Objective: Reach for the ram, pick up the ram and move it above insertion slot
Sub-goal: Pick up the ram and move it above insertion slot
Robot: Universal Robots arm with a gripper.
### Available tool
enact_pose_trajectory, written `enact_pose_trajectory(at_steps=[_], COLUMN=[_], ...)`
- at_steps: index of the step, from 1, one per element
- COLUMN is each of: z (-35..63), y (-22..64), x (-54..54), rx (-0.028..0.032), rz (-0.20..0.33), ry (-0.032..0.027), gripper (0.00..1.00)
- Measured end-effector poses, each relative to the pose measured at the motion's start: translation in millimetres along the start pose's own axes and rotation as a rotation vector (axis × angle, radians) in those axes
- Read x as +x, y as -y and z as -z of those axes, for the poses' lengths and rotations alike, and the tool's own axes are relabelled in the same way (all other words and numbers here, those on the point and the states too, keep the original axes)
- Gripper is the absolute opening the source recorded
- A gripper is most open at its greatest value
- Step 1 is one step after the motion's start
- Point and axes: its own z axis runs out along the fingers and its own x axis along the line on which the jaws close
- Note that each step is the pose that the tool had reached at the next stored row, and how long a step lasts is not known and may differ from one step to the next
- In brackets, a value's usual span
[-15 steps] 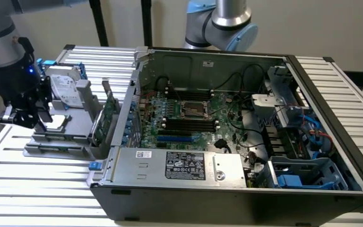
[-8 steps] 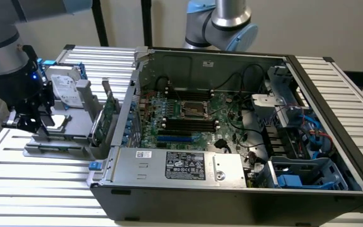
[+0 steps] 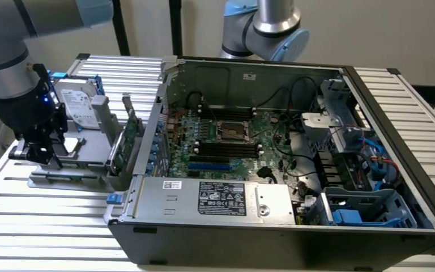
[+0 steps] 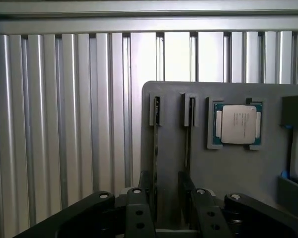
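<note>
Seen edge-on in the wrist view, the ram (image 4: 155, 144) is a thin stick standing in a slot of the grey fixture (image 4: 179, 94). A second thin stick (image 4: 189, 131) stands in the neighbouring slot. My gripper (image 4: 166, 187) is open just above the fixture, its dark fingers (image 4: 145, 184) on either side of the ram without closing on it. In the exterior view the gripper (image 3: 42, 153) hangs over the fixture (image 3: 66, 175) at the exterior view's left. The dark memory slots (image 3: 229, 148) lie on the motherboard inside the open computer case (image 3: 399, 141).
A processor chip (image 4: 237, 124) sits in a pocket of the fixture beside the sticks. A hard drive (image 3: 77, 105) and a broader green card (image 3: 131, 136) stand between the gripper and the case wall. Cables and a blue drive cage (image 3: 369, 207) occupy the case's right side.
</note>
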Motion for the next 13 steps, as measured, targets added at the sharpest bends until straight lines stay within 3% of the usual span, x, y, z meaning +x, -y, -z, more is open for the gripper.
enact_pose_trajectory(at_steps=[13], z=[-23.4], y=[1.2], x=[1.0], rx=[0.0001], rz=[0.023], ry=[-0.0008], gripper=[0.36])
